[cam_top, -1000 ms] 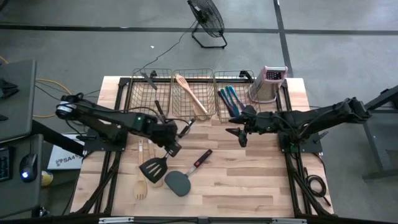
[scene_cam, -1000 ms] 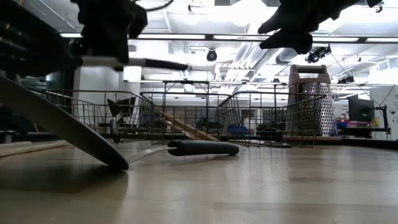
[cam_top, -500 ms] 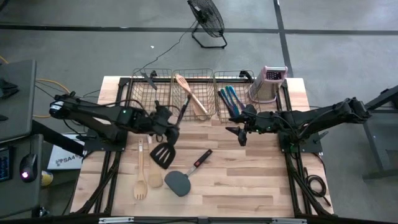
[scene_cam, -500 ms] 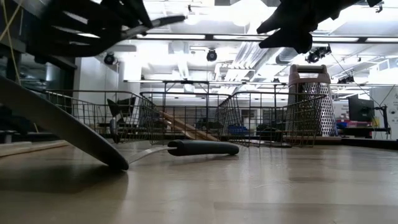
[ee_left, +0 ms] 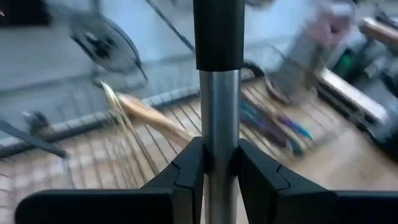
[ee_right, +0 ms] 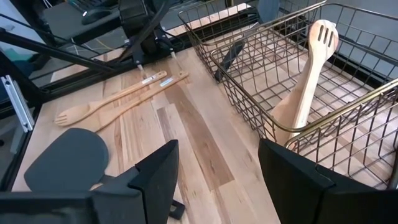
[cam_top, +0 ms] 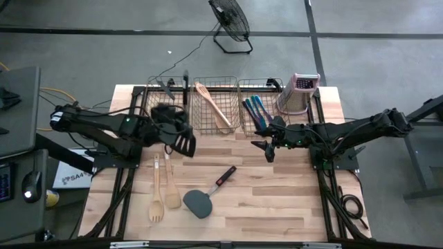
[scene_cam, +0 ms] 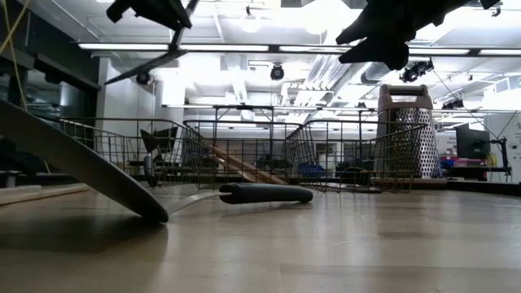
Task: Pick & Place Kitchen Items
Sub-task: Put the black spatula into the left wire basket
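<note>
While my left gripper (ee_left: 214,177) clenches the slotted spatula (cam_top: 183,142) by its metal shaft, the tool hangs in the air over the left basket (cam_top: 156,111) near the table's (cam_top: 277,200) far edge. Right gripper (ee_right: 214,180), fingers spread and empty, hovers before the right basket (cam_top: 242,114).

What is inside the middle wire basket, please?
In the middle basket a pale wooden spoon leans diagonally across the mesh. The basket floor under the spoon is open wire mesh.
</note>
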